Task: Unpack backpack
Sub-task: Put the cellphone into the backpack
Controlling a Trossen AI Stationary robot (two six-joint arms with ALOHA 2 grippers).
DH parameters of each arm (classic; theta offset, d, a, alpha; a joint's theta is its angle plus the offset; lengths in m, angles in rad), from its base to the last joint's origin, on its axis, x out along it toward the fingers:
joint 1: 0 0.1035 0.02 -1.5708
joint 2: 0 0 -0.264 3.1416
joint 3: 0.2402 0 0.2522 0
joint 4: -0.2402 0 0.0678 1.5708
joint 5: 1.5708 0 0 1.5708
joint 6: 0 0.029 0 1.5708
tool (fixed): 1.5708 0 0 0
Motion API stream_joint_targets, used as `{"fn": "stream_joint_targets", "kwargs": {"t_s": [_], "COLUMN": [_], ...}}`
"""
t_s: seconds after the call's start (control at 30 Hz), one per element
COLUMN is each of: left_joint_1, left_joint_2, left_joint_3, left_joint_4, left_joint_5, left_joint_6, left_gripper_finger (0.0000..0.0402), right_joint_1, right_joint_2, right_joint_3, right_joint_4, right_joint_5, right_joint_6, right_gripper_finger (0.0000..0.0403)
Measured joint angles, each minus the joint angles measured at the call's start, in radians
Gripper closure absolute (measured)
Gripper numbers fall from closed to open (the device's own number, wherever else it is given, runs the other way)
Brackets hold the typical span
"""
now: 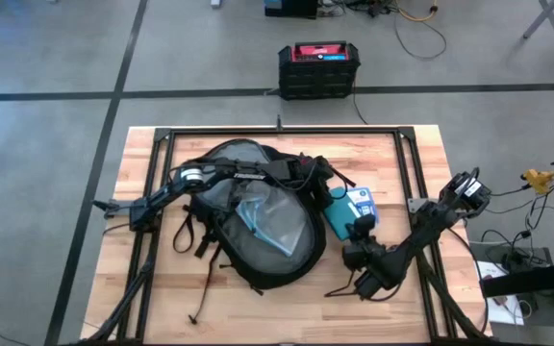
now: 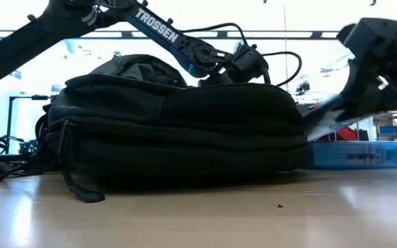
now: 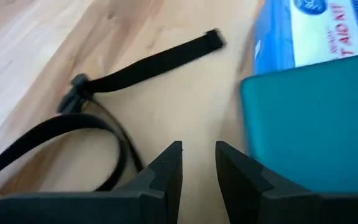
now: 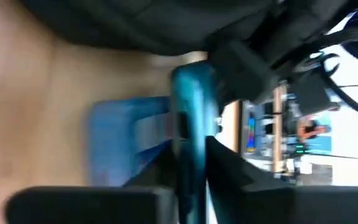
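The backpack (image 1: 258, 216) is laid flat on the middle of the wooden worktop (image 1: 142, 154), its long axis running from the far edge toward the near edge, slightly slanted, with the grey-lined opening turned upward. That lining is seen only from above; in the low view only the black side (image 2: 178, 131) is shown.

The left end effector (image 1: 327, 178) is held at the bag's far right corner, fingers a narrow gap apart and empty, over a strap (image 3: 148, 62).

The right end effector (image 1: 358, 227) is closed on a teal case (image 1: 339, 211) beside a blue-and-white box (image 1: 359, 203).
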Motion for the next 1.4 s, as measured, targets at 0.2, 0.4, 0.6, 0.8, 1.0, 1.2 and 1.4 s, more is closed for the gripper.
{"fn": "stream_joint_targets", "kwargs": {"t_s": [0.2, 0.4, 0.6, 0.8, 1.0, 1.2, 1.4], "left_joint_1": [-0.001, 0.001, -0.003, -0.028, -0.094, -0.223, -0.316], "left_joint_2": [-0.089, -0.215, -0.352, -0.483, -0.592, -0.657, -0.674], "left_joint_3": [0.000, 0.000, -0.015, -0.036, -0.036, -0.036, -0.048], "left_joint_4": [-0.059, -0.193, -0.300, -0.439, -0.759, -0.996, -1.195], "left_joint_5": [-0.015, -0.165, -0.201, -0.201, -0.203, -0.375, -0.564], "left_joint_6": [0.051, 0.101, 0.102, 0.079, 0.006, -0.164, -0.357], "left_gripper_finger": [0.0322, 0.0322, 0.0322, 0.0322, 0.0322, 0.0310, 0.0262], "right_joint_1": [0.002, 0.004, 0.004, 0.050, 0.085, 0.105, 0.126], "right_joint_2": [0.001, 0.000, -0.002, -0.002, -0.003, -0.003, -0.003], "right_joint_3": [0.081, 0.113, 0.120, 0.187, 0.300, 0.396, 0.478], "right_joint_4": [-0.144, -0.169, -0.191, -0.224, -0.248, -0.317, -0.270], "right_joint_5": [-0.034, -0.021, -0.012, -0.023, -0.013, 0.004, 0.105], "right_joint_6": [0.073, 0.071, 0.080, 0.108, 0.096, 0.104, 0.035], "right_gripper_finger": [0.0385, 0.0394, 0.0394, 0.0395, 0.0396, 0.0396, 0.0396]}}
